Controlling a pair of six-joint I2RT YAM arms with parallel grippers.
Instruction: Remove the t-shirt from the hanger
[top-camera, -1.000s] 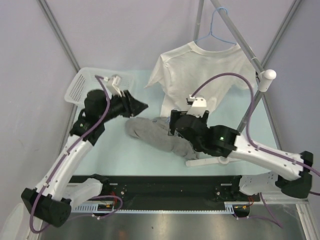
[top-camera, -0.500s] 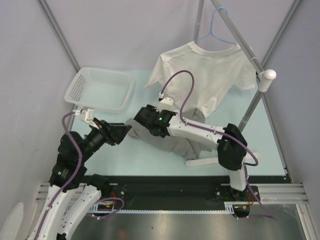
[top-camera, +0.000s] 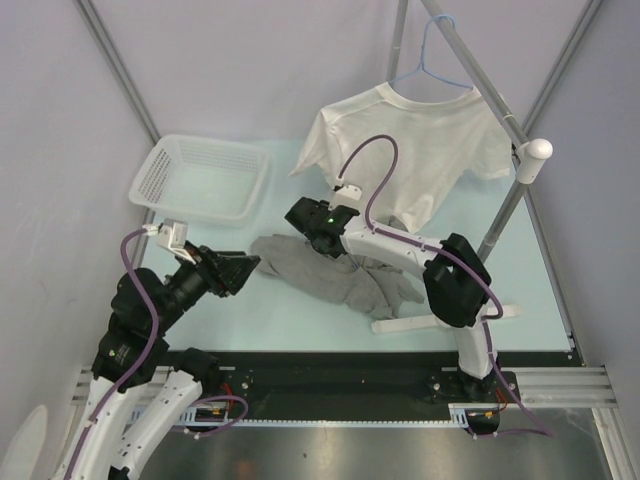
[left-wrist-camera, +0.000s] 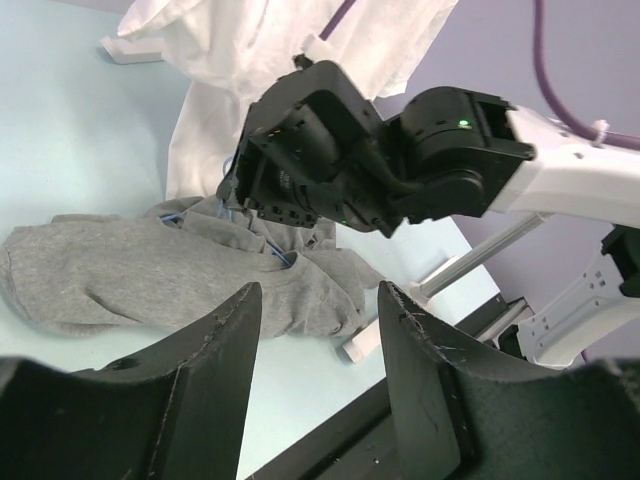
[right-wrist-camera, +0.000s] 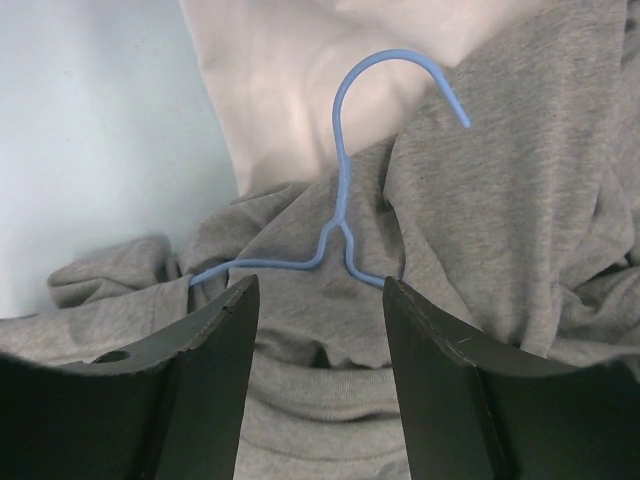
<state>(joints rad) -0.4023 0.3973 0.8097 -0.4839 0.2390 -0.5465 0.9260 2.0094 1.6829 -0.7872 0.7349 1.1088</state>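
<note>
A grey t-shirt (top-camera: 335, 278) lies crumpled on the table with a blue hanger (right-wrist-camera: 340, 190) still inside its neck. The hook and shoulders of that hanger stick out of the collar. My right gripper (top-camera: 299, 221) hangs over the shirt's collar end. Its jaws (right-wrist-camera: 318, 285) are open, with the collar cloth below and between them, and they hold nothing. My left gripper (top-camera: 252, 265) hovers high to the left of the shirt. It is open and empty (left-wrist-camera: 318, 292), and it looks at the grey t-shirt (left-wrist-camera: 120, 280) and the right gripper (left-wrist-camera: 300, 150).
A white t-shirt (top-camera: 410, 150) hangs on another blue hanger (top-camera: 430, 62) from the rack at the back. The rack's post (top-camera: 505, 215) and white foot (top-camera: 440, 318) stand right of the grey shirt. A white basket (top-camera: 200, 178) sits at the back left.
My left arm pulled back from beside the basket toward the near left. My right gripper came down toward the grey shirt's collar, and its jaws have narrowed.
</note>
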